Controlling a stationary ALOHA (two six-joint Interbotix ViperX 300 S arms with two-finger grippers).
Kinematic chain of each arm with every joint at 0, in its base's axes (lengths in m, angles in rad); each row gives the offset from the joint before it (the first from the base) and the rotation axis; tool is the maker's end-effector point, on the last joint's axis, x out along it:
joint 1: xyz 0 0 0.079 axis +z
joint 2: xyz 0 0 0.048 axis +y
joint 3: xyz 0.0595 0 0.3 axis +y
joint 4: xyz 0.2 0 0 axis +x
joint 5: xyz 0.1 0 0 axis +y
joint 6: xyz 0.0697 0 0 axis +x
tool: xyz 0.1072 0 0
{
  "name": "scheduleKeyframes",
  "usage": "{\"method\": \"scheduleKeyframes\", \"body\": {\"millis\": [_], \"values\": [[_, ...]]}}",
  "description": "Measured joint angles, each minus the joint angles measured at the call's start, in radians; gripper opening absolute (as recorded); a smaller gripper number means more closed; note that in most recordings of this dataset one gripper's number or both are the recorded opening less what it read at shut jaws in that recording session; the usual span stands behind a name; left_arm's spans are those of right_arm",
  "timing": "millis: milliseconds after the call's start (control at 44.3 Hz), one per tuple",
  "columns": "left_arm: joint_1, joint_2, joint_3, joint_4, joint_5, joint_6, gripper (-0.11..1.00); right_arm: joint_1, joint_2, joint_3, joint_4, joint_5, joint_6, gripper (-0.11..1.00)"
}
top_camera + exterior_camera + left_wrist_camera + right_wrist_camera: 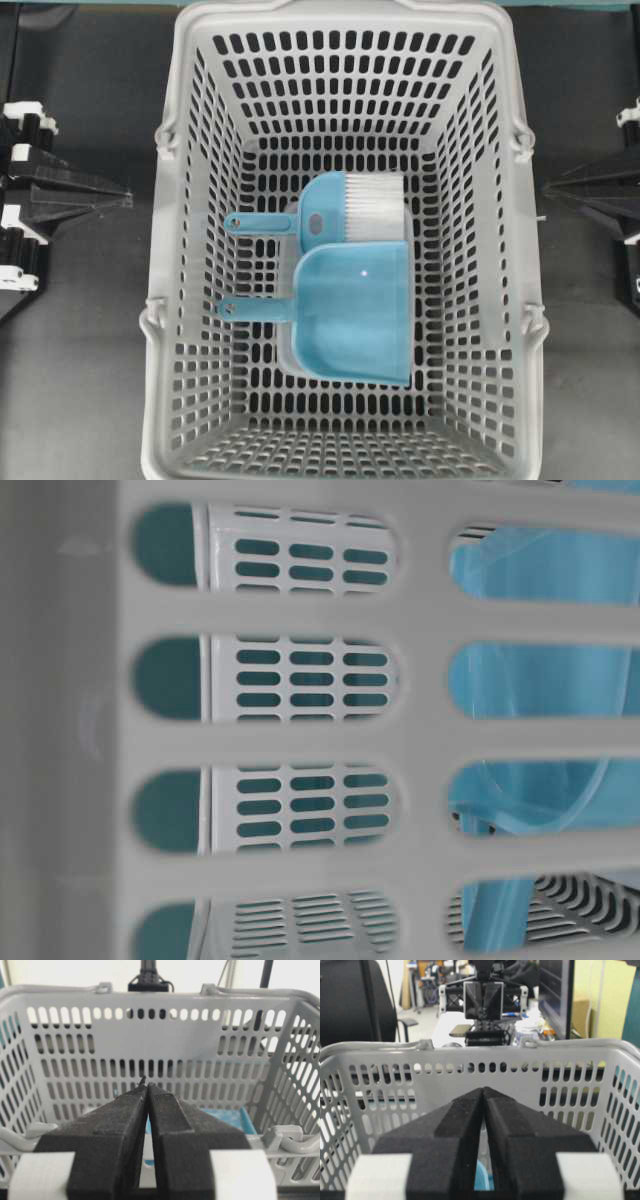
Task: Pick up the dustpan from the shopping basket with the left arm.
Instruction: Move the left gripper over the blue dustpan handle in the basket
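Overhead exterior view: the shopping basket (pixel 190 300) fills the centre of the workspace. The dustpan (pixel 355 315) lies flat on its floor, pan toward my right arm's side and thin handle (pixel 255 309) pointing toward my left gripper (pixel 125 198). Just beside it, touching or nearly so along the pan's back edge, lies the brush (pixel 345 210), with a parallel handle.

My left gripper is moving outside the basket wall, fingers pressed together with nothing between them; the left wrist view confirms this. My right gripper (pixel 484 1091) is likewise closed and empty, outside the opposite wall.

Hazards, as I judge them:
- Basket wall: a low approach strikes the rim.
- Brush: a slightly offset descent takes the wrong handle, since the two lie close.
- Dustpan handle: thin, flat on a slotted floor; my fingertips may snag a slot or slip off.
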Motion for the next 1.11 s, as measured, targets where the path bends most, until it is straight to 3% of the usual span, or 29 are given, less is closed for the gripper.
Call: {"method": "scheduleKeyframes", "body": {"millis": [90, 316, 429, 564, 970, 1106], "values": [[-0.002, 0.014, -0.032, 0.015, 0.044, -0.026, 0.00, 0.000, 0.000, 0.000, 0.002, 0.006, 0.002, 0.00], [-0.017, 0.135, -0.351, 0.035, 0.433, -0.064, 0.00, 0.002, -0.014, 0.000, 0.005, 0.103, 0.012, 0.00], [-0.054, 0.270, -0.525, 0.037, 0.684, -0.064, 0.00, 0.002, -0.031, 0.000, 0.005, 0.169, 0.025, 0.00], [-0.094, 0.419, -0.696, 0.038, 0.896, -0.060, 0.00, 0.002, -0.052, -0.002, 0.005, 0.210, 0.029, 0.00], [-0.147, 0.824, -1.086, 0.038, 1.384, -0.078, 0.00, 0.011, -0.075, -0.003, 0.006, 0.229, 0.029, 0.00], [-0.149, 0.920, -1.157, 0.038, 1.474, -0.083, 0.01, 0.026, -0.077, -0.003, 0.006, 0.229, 0.029, 0.00]]}}
